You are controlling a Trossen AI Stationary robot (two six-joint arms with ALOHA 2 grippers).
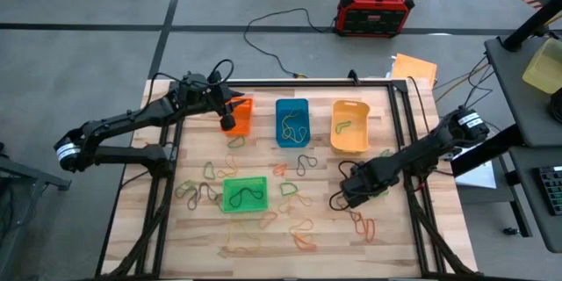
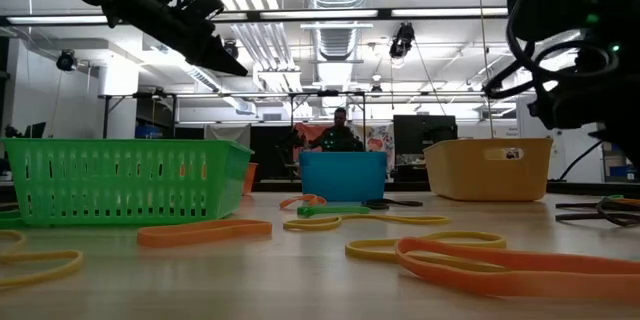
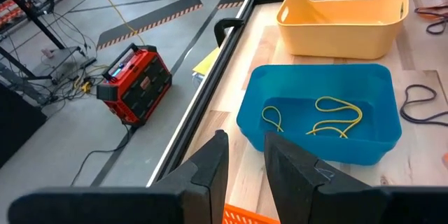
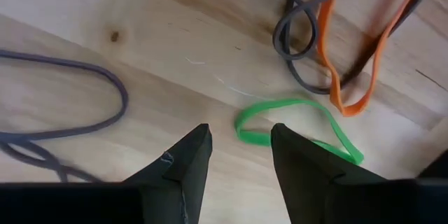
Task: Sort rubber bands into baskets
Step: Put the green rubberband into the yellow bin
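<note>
Right hand (image 4: 238,157), fingers narrowly parted and empty, hovered low over a green band (image 4: 297,126) lying flat on the tabletop (image 4: 175,49). A clean pick would straddle one strand only. Left hand (image 3: 245,164), narrowly parted, hung over the orange basket (image 1: 241,116).

Two dark jointed arms, black cables, white elbow bands, tapered black jaws

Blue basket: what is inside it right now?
Inside the blue basket lie yellow rubber bands, at least two loops. The near wall hides part of the floor, so more could sit there.
</note>
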